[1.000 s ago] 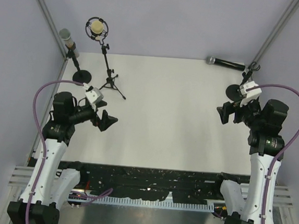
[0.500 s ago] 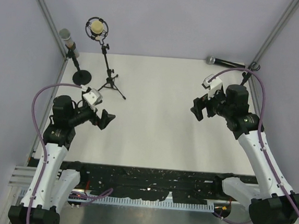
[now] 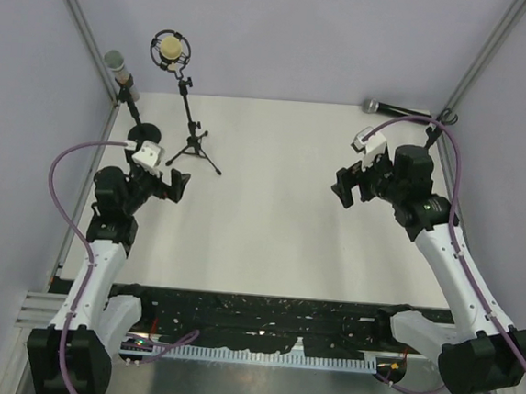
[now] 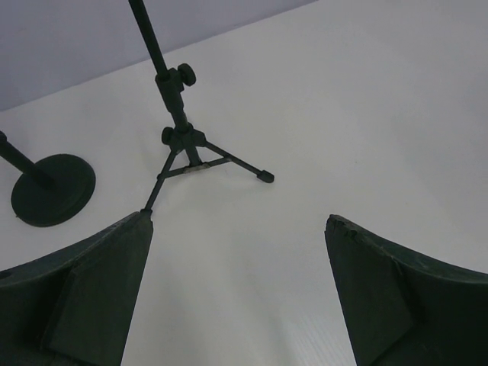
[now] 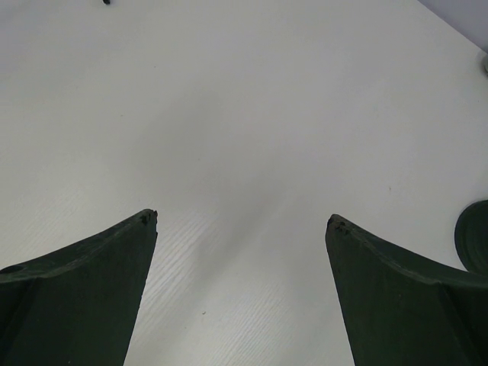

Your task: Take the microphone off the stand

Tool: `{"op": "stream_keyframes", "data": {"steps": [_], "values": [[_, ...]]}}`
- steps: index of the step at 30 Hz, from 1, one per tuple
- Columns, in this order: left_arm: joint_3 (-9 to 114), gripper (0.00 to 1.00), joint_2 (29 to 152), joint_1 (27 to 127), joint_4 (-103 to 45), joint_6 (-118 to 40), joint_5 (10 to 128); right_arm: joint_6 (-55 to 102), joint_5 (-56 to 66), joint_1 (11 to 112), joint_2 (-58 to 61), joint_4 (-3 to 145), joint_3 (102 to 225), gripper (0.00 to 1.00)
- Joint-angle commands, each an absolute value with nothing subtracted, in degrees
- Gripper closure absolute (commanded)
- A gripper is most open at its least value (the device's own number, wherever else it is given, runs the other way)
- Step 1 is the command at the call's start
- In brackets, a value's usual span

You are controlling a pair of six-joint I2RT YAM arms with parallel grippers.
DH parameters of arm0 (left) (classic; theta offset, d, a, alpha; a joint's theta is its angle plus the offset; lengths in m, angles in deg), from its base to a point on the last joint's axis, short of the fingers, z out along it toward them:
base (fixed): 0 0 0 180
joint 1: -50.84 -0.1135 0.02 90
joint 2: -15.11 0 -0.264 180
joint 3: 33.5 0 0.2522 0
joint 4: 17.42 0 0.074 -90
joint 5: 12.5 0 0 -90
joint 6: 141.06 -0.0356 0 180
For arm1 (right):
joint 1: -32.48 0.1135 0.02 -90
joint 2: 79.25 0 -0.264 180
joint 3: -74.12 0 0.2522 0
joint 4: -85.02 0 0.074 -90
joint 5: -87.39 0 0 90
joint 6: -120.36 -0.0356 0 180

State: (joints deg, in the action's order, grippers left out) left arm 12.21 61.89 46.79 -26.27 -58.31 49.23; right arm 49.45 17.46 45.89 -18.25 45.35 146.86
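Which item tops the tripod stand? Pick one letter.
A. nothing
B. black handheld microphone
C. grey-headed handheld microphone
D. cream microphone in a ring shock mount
D: the top view shows the tripod stand carrying the cream microphone inside a black ring mount, while the grey-headed handheld microphone stands on the round-base stand beside it.
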Motion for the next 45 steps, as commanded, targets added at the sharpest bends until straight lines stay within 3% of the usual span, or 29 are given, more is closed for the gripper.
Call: {"op": "stream_keyframes", "data": {"steps": [1, 13, 25, 33, 45], "values": [[12.3, 0.0, 68.4, 46.3, -5.4, -52.6, 51.0, 48.7, 19.4, 46.2, -16.1, 49.2, 147.3, 0.05], [24.3, 0.01, 100.4, 46.2, 25.2, -40.1, 44.8, 49.3, 18.9, 46.2, -11.7, 49.6, 148.1, 0.05], [34.3, 0.08, 112.5, 48.0, 27.2, -41.1, 45.0, 49.9, 18.5, 46.3, -9.5, 49.5, 148.0, 0.05], [36.7, 0.31, 116.0, 49.1, 27.2, -43.9, 45.7, 50.1, 18.7, 46.3, -9.8, 49.5, 147.2, 0.05], [38.8, 0.79, 117.6, 49.4, 26.6, -46.1, 44.1, 50.4, 18.3, 46.3, -9.1, 49.5, 146.9, 0.05]]}}
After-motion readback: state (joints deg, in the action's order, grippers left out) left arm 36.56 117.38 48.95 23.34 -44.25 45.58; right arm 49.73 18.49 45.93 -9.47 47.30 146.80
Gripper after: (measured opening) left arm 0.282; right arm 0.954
